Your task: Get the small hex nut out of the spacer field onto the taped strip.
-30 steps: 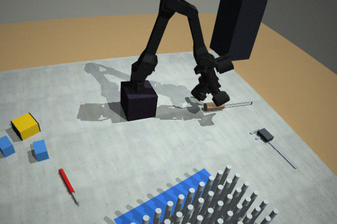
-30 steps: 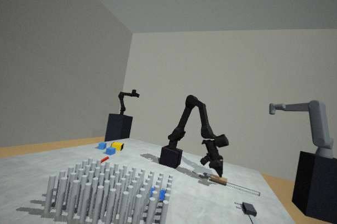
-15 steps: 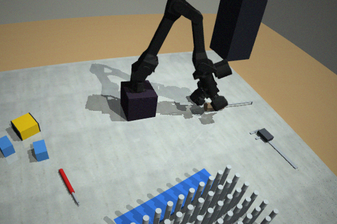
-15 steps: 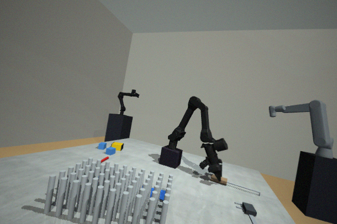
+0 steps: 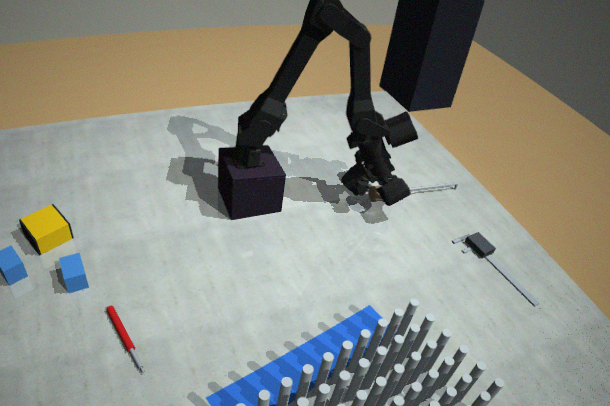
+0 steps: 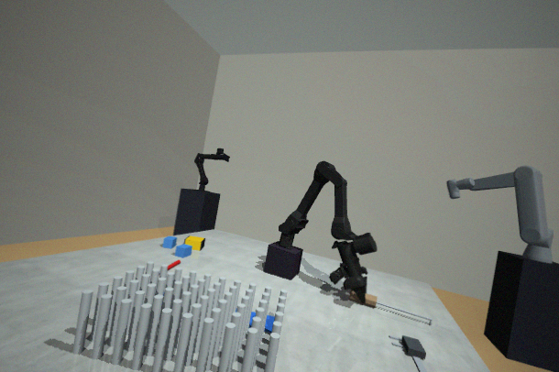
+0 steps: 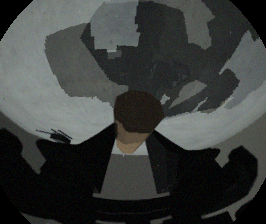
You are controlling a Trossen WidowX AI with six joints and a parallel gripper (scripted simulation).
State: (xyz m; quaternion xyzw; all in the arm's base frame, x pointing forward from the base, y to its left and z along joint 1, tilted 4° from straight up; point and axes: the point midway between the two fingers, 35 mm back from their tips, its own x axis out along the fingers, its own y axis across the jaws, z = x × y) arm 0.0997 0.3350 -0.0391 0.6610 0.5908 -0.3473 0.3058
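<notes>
Fingers (image 5: 395, 191) (image 6: 360, 293) narrowed onto the handle (image 5: 375, 193) (image 6: 370, 300) (image 7: 138, 112) between them; lift, nut drag, tool put-down and release all look left.

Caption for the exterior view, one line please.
The arm's hand reaches down to a wooden-handled tool beyond the standing metal spacers.

blue strip (image 5: 291, 357) (image 6: 269, 322), plain grey spacers (image 5: 327, 367) (image 6: 144, 330)

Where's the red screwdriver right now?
In the top view, the red screwdriver lies toward the lower left, between the two blue blocks and the blue strip.
</notes>
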